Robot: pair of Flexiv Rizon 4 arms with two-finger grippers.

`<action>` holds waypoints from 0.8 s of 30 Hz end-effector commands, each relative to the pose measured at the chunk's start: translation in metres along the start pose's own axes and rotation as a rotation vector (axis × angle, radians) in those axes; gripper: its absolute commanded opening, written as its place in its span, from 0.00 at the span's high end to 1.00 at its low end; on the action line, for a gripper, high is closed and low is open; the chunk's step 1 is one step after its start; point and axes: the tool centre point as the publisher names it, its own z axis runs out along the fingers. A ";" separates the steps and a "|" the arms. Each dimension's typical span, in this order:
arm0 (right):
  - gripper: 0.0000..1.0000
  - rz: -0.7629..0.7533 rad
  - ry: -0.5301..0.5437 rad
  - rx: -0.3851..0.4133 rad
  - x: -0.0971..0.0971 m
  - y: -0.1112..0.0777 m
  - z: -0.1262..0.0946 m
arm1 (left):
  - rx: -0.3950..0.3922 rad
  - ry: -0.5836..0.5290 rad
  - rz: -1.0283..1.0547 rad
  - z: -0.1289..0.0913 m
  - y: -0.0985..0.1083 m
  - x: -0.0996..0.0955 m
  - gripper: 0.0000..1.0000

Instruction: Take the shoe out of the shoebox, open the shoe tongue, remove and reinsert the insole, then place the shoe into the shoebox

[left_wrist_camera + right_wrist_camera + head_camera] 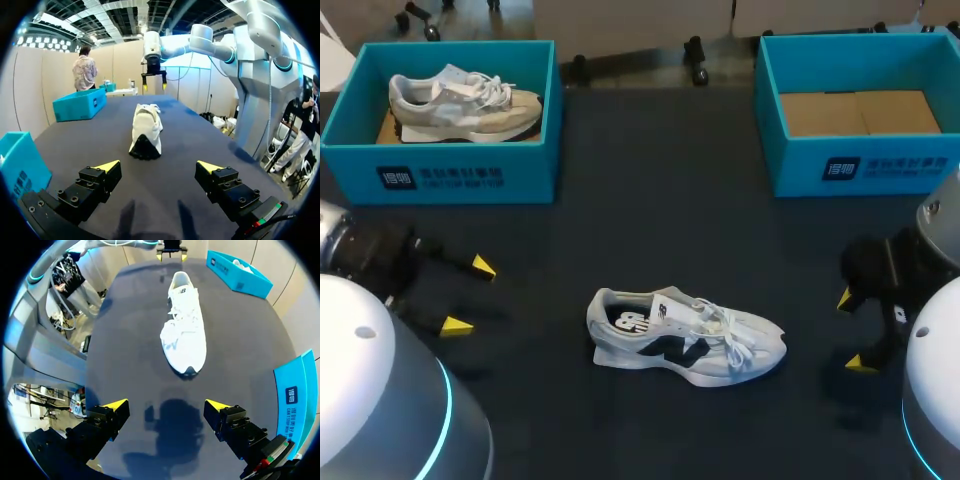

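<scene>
White shoe [685, 340] is out on the dark desk [620, 230], standing on its sole about midway between our two hands, with the toe toward our right side and the heel toward our left. In the head view the side with the dark mark faces the camera. The laces [725, 325] lie loose over the top, and we see the insole [630, 322] inside the heel opening. The shoe lies free of both hands.

Our left hand [469, 296] is at the left, raised well above the desk. Its fingers are spread wide and hold nothing, well apart from the shoe. In the left wrist view the shoe [145, 131] is straight ahead of the spread fingers, heel end facing them, with our right hand [154, 87] beyond it.

Our right hand [852, 330] is much the same on the right side: fingers apart, empty, well above the desk surface, with a gap to the toe. In the right wrist view the shoe [184, 337] is ahead with its toe end nearest, and the left hand [171, 255] is past the heel.

We note two teal boxes at the far edge of the desk, both open-topped. The left shoebox [440, 175] holds a second shoe [465, 100], grey-beige, toe to the right. The right shoebox [860, 170] shows a brown cardboard liner [860, 112] on its floor. Both boxes are well apart from the white shoe and from our hands
</scene>
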 end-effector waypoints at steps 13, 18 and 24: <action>0.00 0.000 -0.004 0.001 0.002 0.000 0.000 | 0.143 -0.005 0.005 0.013 0.043 -0.017 0.00; 0.00 0.000 -0.004 0.001 0.002 0.000 0.000 | 0.147 -0.019 -0.004 0.016 0.042 -0.016 0.00; 0.00 0.000 -0.004 0.001 0.002 0.000 0.000 | 0.155 -0.031 -0.009 0.032 0.036 -0.010 0.00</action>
